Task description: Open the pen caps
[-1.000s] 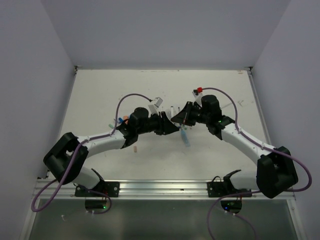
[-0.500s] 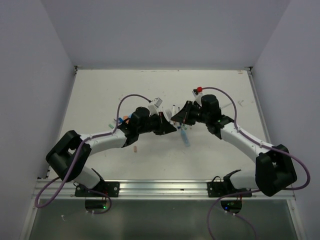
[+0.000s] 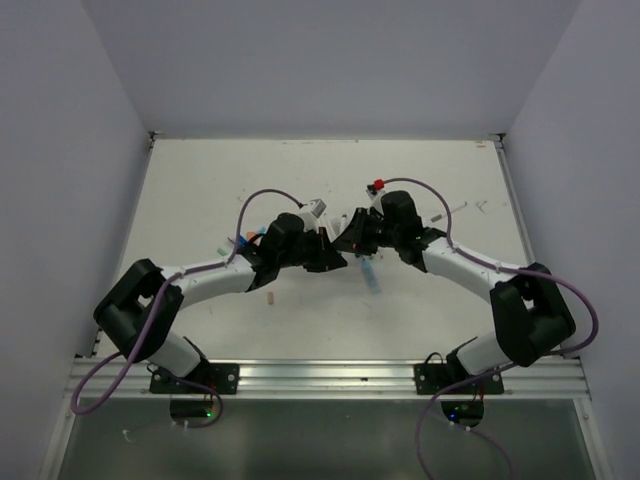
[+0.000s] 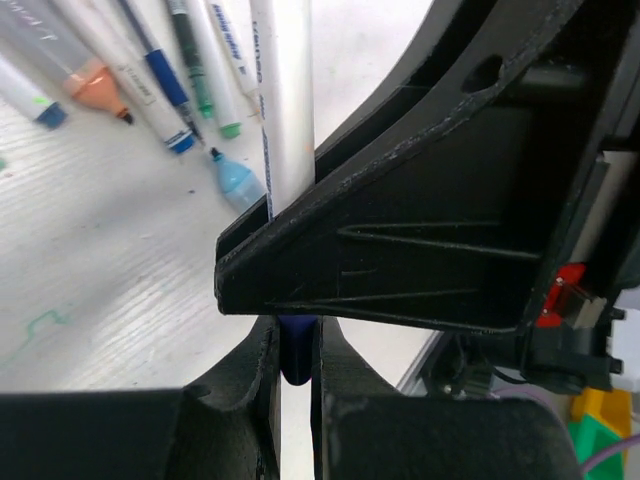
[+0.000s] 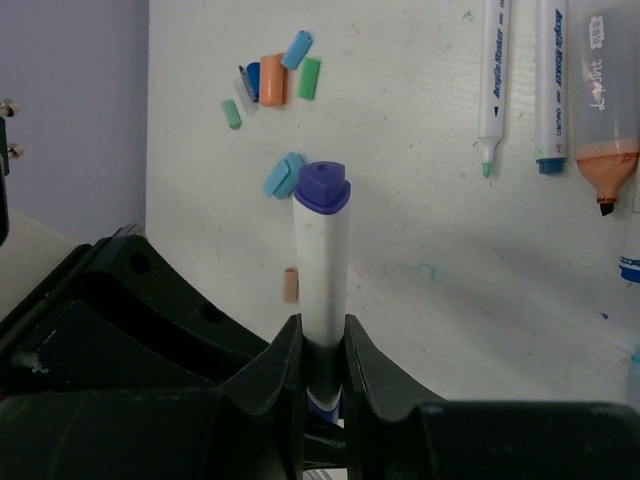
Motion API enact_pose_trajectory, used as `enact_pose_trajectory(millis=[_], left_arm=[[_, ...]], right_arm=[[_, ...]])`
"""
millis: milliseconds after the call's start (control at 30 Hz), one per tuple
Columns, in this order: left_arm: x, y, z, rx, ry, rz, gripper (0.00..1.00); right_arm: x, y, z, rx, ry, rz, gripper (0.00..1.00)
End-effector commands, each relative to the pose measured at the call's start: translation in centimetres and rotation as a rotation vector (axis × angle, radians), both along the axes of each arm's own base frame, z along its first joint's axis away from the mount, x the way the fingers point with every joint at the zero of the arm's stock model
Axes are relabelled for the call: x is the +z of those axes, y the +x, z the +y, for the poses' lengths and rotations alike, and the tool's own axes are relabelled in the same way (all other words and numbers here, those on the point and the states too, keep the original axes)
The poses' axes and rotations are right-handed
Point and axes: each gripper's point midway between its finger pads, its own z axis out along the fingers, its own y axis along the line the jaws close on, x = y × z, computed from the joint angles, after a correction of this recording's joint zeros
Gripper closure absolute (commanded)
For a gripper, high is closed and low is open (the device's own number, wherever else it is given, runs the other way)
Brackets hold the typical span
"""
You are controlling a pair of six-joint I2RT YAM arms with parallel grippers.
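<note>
My left gripper point(image 3: 328, 250) and right gripper point(image 3: 352, 240) meet over the middle of the table on one pen. In the right wrist view my right gripper point(image 5: 322, 340) is shut on the pen's white barrel point(image 5: 322, 265), which has a purple-blue end point(image 5: 322, 187). In the left wrist view my left gripper point(image 4: 295, 345) is shut on the dark blue pen cap point(image 4: 297, 355) at the other end of the barrel point(image 4: 285, 110). The right gripper's black body hides where cap and barrel join. Several loose pen caps point(image 5: 272, 80) lie on the table.
Several uncapped pens point(image 4: 150, 75) lie on the table beyond the grippers, also in the right wrist view point(image 5: 549, 70). A light blue pen point(image 3: 371, 273) lies below the grippers. A pinkish cap point(image 3: 271, 298) lies alone nearer the front; other caps point(image 3: 245, 240) lie left.
My right arm has swung left, bringing its gripper close against the left gripper. My left gripper has shifted slightly left. Both stay shut on the pen.
</note>
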Motion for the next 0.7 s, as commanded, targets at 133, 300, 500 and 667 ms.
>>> enact_pose_trajectory(millis=[133, 300, 500, 667], left_arm=[[0.1, 3.5, 5.0, 0.299, 0.350, -0.169, 1.00], [-0.2, 2.0, 7.2, 0.414, 0.487, -0.254, 1.00], [-1.2, 0.9, 9.9, 0.459, 0.536, -0.293, 1.00], [1.2, -1.8, 7.0, 0.245, 0.285, -0.371, 1.00]], right_arm=[[0.8, 3.0, -1.2, -0.198, -0.386, -0.123, 1.00], [1.6, 4.6, -1.2, -0.244, -0.509, -0.143, 1.00], [2.2, 6.1, 0.7, -0.210, -0.492, -0.135, 1.00], [3.4, 5.6, 5.2, 0.011, -0.185, -0.164, 1.00]])
